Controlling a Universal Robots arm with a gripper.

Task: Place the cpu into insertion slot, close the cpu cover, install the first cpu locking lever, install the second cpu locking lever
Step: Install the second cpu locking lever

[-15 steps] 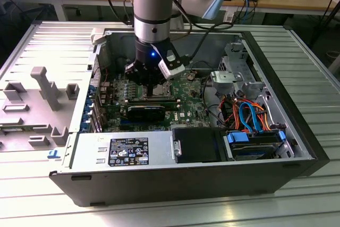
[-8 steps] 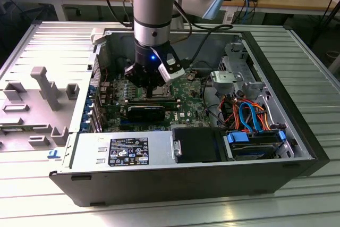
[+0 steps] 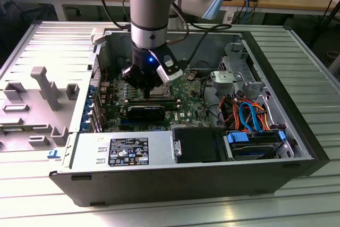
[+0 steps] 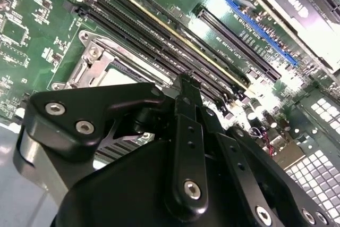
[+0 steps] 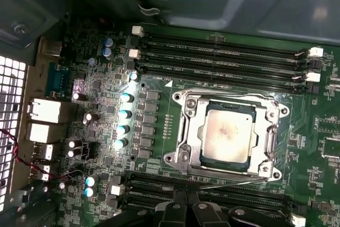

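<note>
The cpu [image 5: 228, 134] lies flat in the insertion slot [image 5: 276, 169], its dull silver top showing through the window of the cpu cover [image 5: 192, 131], which is down over it. A thin wire locking lever [image 5: 234, 183] runs along the socket's edge on the gripper's side, slightly off the frame. Another lever [image 5: 223, 92] lies along the opposite edge. My gripper [image 5: 188, 207] hangs just beside the socket, its black fingers [image 4: 183, 86] together and empty, with the tip close to the loose lever's end. In the exterior view the gripper [image 3: 146, 93] is low over the green board.
Long memory slots [image 5: 223, 51] flank the socket on both sides. A black graphics card sits in a slot on the board near the gripper. The power supply [image 3: 122, 150], drive bay and coloured cables [image 3: 249, 115] fill the case's front and the exterior view's right. The case walls [image 3: 276, 78] surround it all.
</note>
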